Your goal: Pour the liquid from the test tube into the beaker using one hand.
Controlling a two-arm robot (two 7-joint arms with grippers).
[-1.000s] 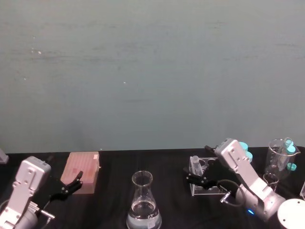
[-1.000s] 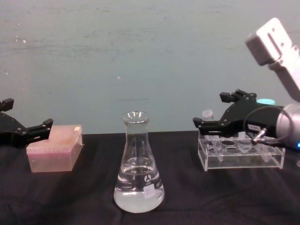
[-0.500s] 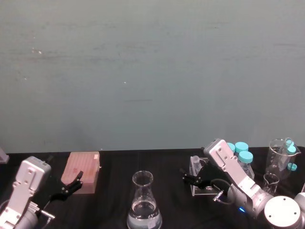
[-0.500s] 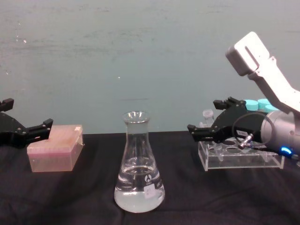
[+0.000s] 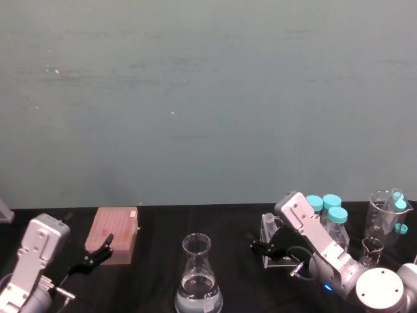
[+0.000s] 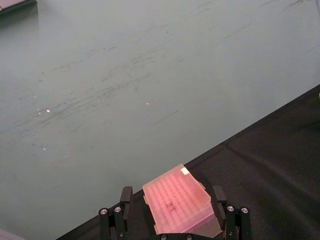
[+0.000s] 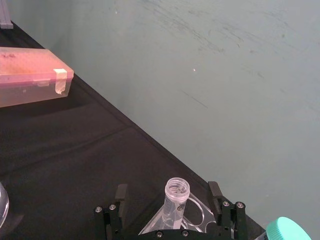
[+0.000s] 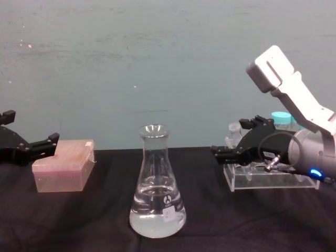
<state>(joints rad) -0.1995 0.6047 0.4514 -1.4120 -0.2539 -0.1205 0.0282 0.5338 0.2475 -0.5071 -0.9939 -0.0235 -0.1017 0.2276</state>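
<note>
The test tube (image 7: 177,200), small and clear with no cap, stands upright in the front corner hole of a clear acrylic rack (image 8: 270,178). My right gripper (image 7: 168,192) is open. Its black fingers (image 7: 215,191) flank the test tube (image 8: 234,128) with a gap on each side, touching nothing. In the chest view the right gripper (image 8: 223,152) hangs at the rack's left end, on its silver-white arm. The beaker (image 8: 156,189), a conical flask holding some clear liquid, stands at table centre (image 5: 197,277), well left of the rack. My left gripper (image 5: 98,251) sits open, parked by a pink box.
The pink tip box (image 8: 62,170) lies at the left, just beyond the left gripper (image 6: 172,192). Teal-capped bottles (image 5: 329,212) stand behind the rack (image 5: 280,257). A glass beaker with teal-capped tubes (image 5: 384,218) and a small glass (image 5: 371,248) are at far right.
My right arm has folded back and leftward, and its gripper has dropped slightly at the rack's left end. The test tube stays in the rack. The left arm is still.
</note>
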